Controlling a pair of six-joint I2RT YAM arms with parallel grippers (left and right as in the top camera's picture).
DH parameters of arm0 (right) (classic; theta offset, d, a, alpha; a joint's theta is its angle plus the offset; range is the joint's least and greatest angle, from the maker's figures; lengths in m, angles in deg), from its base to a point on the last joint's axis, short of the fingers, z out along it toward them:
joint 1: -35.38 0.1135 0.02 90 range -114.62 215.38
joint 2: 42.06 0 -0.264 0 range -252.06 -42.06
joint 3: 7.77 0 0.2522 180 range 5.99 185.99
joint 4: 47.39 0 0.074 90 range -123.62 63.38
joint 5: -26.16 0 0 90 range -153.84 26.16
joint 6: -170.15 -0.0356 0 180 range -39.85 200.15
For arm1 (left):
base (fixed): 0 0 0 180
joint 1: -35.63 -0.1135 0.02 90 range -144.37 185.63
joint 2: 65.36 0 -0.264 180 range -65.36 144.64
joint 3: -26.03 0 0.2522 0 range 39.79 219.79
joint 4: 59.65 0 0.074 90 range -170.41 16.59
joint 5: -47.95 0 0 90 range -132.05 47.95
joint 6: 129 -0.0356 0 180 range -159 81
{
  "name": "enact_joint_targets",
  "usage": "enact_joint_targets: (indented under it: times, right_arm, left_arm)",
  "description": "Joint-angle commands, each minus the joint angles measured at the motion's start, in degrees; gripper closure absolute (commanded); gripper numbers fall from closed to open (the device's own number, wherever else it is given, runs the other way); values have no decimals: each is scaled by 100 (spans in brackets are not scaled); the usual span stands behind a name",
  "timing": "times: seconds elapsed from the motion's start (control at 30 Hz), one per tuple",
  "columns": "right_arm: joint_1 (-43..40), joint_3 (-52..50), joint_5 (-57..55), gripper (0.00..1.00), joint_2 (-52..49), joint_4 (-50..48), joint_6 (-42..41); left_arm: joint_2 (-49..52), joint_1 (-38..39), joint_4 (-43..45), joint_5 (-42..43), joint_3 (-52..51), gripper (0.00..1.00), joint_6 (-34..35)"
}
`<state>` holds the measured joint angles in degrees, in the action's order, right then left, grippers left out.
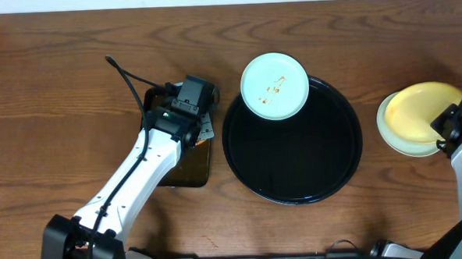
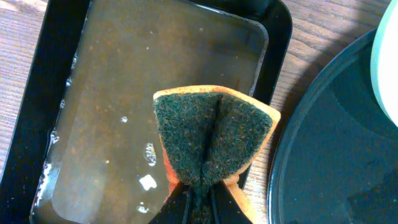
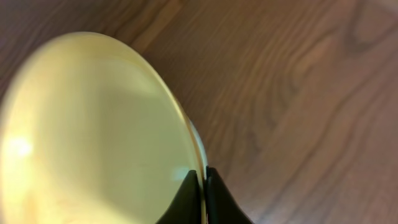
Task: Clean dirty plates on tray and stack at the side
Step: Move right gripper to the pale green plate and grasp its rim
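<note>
Black tray (image 1: 295,177): one smeared mint plate (image 1: 274,85) overhangs its far rim. On worktop (image 1: 57,75) just right, pale plate sits under raised yellow plate (image 1: 418,110). Right gripper (image 3: 203,180) pinches the yellow rim; left gripper (image 2: 199,191) clamps one sponge (image 2: 211,134).

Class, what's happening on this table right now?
The left gripper holds a folded sponge over the rectangular tray of water. The right gripper pinches the rim of the yellow plate, which is held above a paler plate beside the round black tray. One sauce-smeared mint plate sits on that tray's far edge, not yet cleaned.
</note>
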<state>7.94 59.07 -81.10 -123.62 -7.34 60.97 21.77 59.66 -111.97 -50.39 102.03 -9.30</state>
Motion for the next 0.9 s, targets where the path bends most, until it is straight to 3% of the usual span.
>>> enact_joint_targets:
  times: [0.0,0.07,0.37,0.63,0.87]
  right_arm:
    - [-48,81,365,75,-76,-83,-72]
    - [-48,81,765,63,-70,-140,-68]
    - [503,116,3746,59,-52,-273,555]
    - [1827,866,3814,47,-66,566,1484]
    - [2739,1862,3587,42,-605,1113,1519]
  left_arm:
    - [20,-24,0,-116,-20,92,-94]
    - [20,-24,-2,-116,-20,92,-94]
    - [20,-24,-2,-116,-20,92,-94]
    - [20,-24,0,-116,-20,92,-94]
    - [20,-24,0,-116,-20,92,-94]
